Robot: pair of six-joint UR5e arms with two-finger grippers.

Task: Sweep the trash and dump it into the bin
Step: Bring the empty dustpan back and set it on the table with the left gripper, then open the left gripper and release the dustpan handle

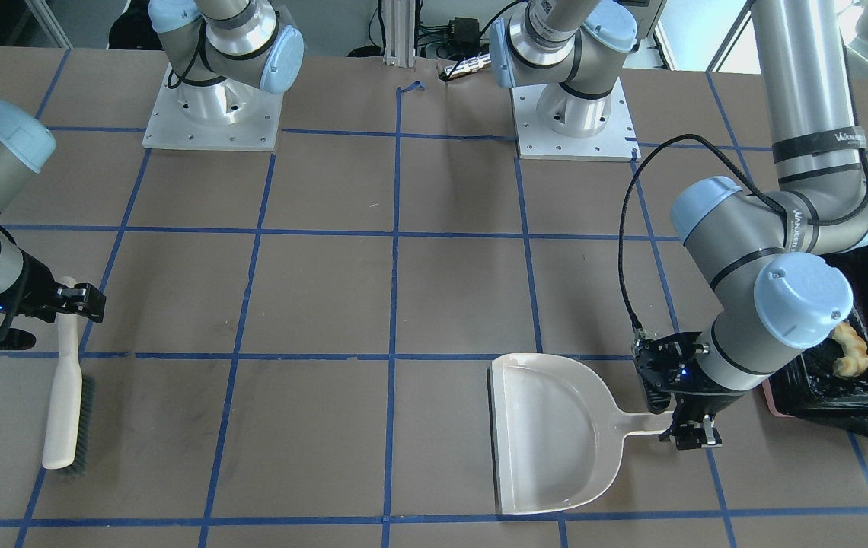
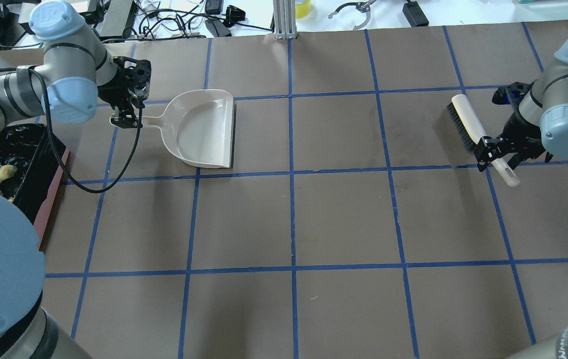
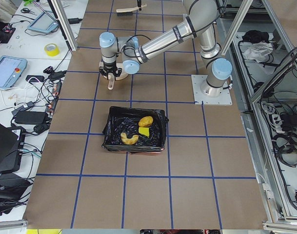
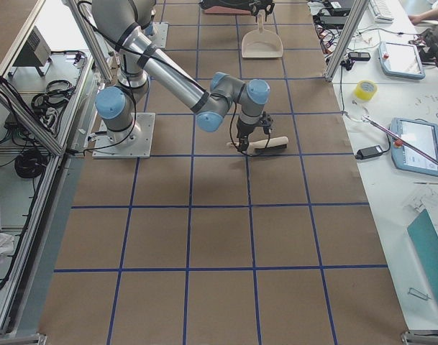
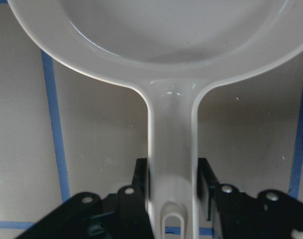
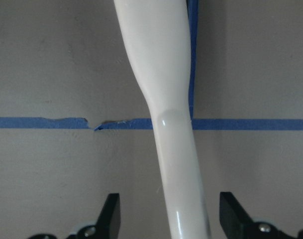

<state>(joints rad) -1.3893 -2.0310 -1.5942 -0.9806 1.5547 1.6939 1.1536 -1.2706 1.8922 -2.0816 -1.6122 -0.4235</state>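
1. We make out small white lettering on a black strap [image 1: 821, 143] around the left arm [image 1: 799, 68]; it begins "WA", and the rest is too small for us to read.
2. A 2nd strap [image 1: 794, 221], lower on that arm, bears similar lettering turned sideways, equally unclear.

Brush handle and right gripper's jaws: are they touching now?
Apart. The right wrist view shows the brush handle between the jaws of the right gripper, table visible on both sides.

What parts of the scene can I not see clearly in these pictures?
- Front-facing view: the left arm's elbow covers part of the bin; only the croissant shows.
- Overhead view: the bin is cut by the left edge.
- Right wrist view: the brush bristles lie outside the frame.
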